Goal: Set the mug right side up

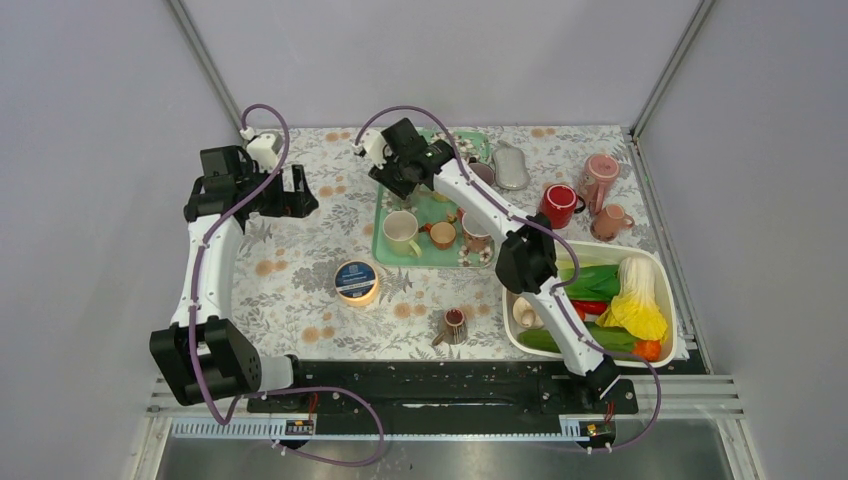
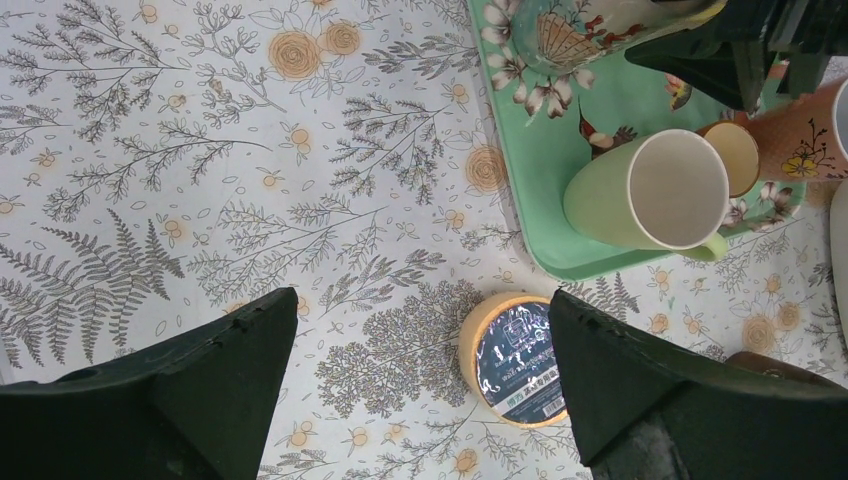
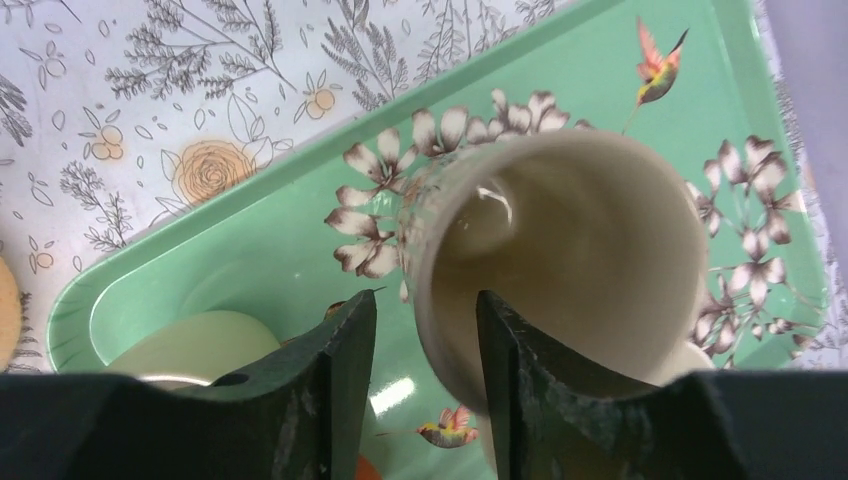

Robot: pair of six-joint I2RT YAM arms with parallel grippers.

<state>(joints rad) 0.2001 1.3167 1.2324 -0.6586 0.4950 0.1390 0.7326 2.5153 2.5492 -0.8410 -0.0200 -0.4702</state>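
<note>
Right wrist view: the floral mug [image 3: 560,270] stands on the green tray [image 3: 250,260] right under the right pincer [image 3: 425,305], mouth up toward the camera, so the flip looks done. Its rim wall runs between the part-spread jaws with a gap on either side. Only lifting clear seems left. The mug's base is hidden, and overhead the pincer covers it. The left pincer [image 2: 420,300] hangs spread wide over the worktop [image 2: 150,200].

Counted: two arms [image 1: 203,275], one green tray [image 1: 381,225], one round tin [image 1: 356,281], one white bin [image 1: 672,318], one pink jug [image 1: 598,176]. Seven mugs [image 1: 558,205] are made out; any hidden beneath the right arm are uncounted.
</note>
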